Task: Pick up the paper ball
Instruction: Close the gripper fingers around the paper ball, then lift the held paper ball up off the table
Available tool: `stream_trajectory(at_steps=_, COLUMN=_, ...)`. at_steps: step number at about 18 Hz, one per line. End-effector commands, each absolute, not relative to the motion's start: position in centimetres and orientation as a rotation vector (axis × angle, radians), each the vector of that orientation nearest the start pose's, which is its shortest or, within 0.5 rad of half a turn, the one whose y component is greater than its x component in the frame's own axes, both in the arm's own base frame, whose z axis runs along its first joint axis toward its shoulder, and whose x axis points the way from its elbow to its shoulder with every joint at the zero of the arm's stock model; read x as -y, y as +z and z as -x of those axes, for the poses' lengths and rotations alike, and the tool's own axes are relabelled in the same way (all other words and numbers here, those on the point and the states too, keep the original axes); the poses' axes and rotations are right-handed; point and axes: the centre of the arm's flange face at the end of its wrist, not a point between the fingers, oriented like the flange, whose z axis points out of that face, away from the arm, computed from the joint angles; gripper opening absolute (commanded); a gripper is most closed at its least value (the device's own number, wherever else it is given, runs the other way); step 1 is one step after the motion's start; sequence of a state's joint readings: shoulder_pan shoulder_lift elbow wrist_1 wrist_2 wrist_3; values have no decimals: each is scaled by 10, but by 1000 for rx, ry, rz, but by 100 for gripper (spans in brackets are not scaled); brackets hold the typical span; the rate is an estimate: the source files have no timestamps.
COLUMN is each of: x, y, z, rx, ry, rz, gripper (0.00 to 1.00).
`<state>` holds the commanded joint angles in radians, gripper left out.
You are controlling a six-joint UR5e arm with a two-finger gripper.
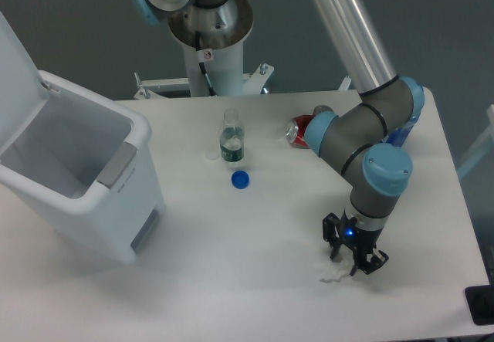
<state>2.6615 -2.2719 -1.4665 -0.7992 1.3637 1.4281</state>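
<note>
The paper ball (335,273) is a small crumpled white wad, irregular and kind of stretched out, lying on the smooth white table (255,280) near the front right. It blends into the tabletop, so its edges are hard to make out. The gripper (353,255) points down right over it, black fingers drawn in close around the wad's upper end, though whether they actually pinch it can't be told from this angle.

The arm has grey matte links with glossy light-blue joint caps and folds down from a silver tube at the upper right, elbow bent, wrist vertical. Behind the elbow sits a crushed red can (299,131). Mid-table there's a small clear plastic bottle (231,138) standing upright, with a round blue cap (240,179) just in front. A white plastic bin (73,172) sits open on the left.
</note>
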Motion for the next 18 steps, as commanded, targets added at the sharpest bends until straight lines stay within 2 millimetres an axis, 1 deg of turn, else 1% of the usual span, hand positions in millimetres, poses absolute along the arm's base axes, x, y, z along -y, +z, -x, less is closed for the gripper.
stream_trajectory(at_steps=2, x=-466, y=192, z=562, rx=-479, ry=152, rz=2842, gripper=0)
stream_trajectory(at_steps=3, x=-466, y=198, z=562, rx=-449, ry=159, rz=2844, gripper=0)
stream_trajectory(at_steps=5, x=-465, y=217, z=561, rx=-388, ry=186, rz=2842, gripper=0)
stream_trajectory(at_steps=9, x=-463, y=257, z=560, rx=-363, ry=256, rz=2827, gripper=0)
stream_trajectory(at_steps=12, x=-454, y=285, z=566, rx=-332, ry=272, rz=2827, gripper=0)
stream_trajectory(at_steps=13, x=-455, y=294, z=566, rx=-297, ry=265, rz=2831, gripper=0)
stream_trajectory(at_steps=15, x=-453, y=318, z=572, rx=-206, ry=247, rz=2871, gripper=0)
stream_trajectory(at_steps=16, x=-449, y=326, z=575, rx=-199, ry=217, rz=2913, gripper=0)
stream_trajectory(at_steps=17, x=-440, y=334, z=579, rx=-184, ry=189, rz=2953, gripper=0)
stream_trajectory(at_steps=18, x=-435, y=339, z=583, rx=-202, ry=168, rz=2980, gripper=0)
